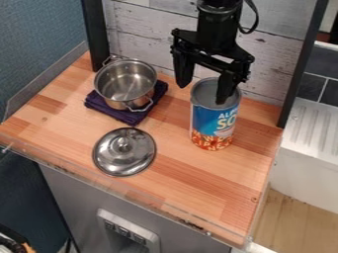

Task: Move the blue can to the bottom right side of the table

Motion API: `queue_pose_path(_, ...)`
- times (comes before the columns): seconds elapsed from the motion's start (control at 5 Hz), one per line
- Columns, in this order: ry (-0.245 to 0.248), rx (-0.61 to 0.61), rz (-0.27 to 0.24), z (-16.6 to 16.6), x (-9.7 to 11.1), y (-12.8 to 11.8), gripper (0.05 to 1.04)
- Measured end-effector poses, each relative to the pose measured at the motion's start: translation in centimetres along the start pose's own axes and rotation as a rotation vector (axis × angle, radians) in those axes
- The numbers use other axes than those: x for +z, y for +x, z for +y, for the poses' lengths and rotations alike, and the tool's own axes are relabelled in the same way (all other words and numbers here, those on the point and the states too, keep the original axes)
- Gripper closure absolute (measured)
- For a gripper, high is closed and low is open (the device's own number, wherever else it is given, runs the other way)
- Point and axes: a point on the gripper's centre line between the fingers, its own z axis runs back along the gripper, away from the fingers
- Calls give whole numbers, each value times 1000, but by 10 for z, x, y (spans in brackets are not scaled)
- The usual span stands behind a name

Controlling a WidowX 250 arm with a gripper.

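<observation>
Item one, your blue can [214, 118]: upright on the wooden table [191, 183], toward its back right, with a blue and orange label and a grey top.

Item two, your gripper [202, 94]: black, hanging over the can, its two fingers spread wide. You have one finger overlapping the can's top and the other up and to the can's left; nothing is clasped between them. Whether the nearer finger touches the can, you cannot tell.

Item three, a steel pot [125, 84], uncovered: left of the can, and apart from it. Under it you have a folded dark purple cloth [135, 117], one corner pointing toward you.

Item four, a round steel lid [125, 153]: lower left of the can, flat on the wood, knob up (a shiny one, too).

For obstacles, note that pot, cloth and lid all sit on the can's left, while your goal corner is below the can and to its right.

Boundaries: whitewashed planks [148, 29] behind the can; one black post [304, 64] to its right and rear, another [96, 37] far to its left; a clear rail [165, 205] below it, along the table's front edge.
</observation>
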Motion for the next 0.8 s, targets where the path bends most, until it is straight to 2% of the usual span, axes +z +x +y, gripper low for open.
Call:
queue_pose_path(0.2, -10, 11, 28, -2, -11, -1, 85)
queue_pose_path(0.4, -60, 79, -47, -4, -4, 15, 85)
queue_pose_path(0.8, -55, 92, -100, 1, 4, 53, 85)
